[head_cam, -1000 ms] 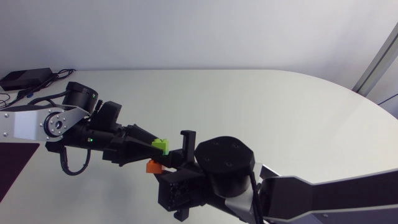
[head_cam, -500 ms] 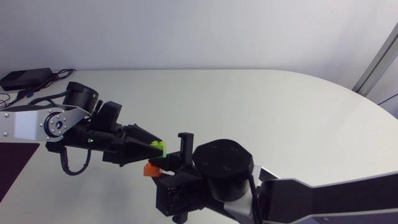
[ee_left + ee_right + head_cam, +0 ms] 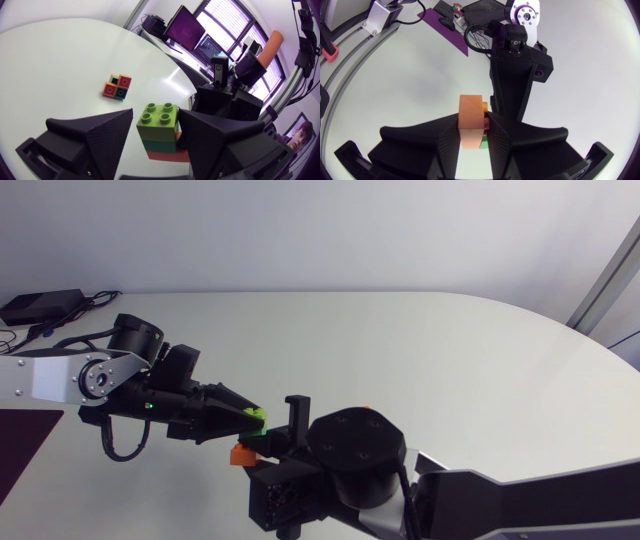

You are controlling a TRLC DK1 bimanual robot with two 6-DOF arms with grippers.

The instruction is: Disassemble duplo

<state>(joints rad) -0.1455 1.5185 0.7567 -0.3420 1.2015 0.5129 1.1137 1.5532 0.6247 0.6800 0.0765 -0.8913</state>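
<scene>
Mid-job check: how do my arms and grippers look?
Left arm: silver-grey link, black joints, a looping black cable, a green light. Right arm: pale grey link behind a large round black joint. The left gripper and right gripper are matte black, with broad wedge fingers.

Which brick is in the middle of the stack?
The dark green brick, sandwiched between the light green brick with four studs showing and the orange brick.

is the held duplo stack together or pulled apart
Together: in the duplo stack, light green brick sits flush on dark green brick, orange brick beneath.
</scene>
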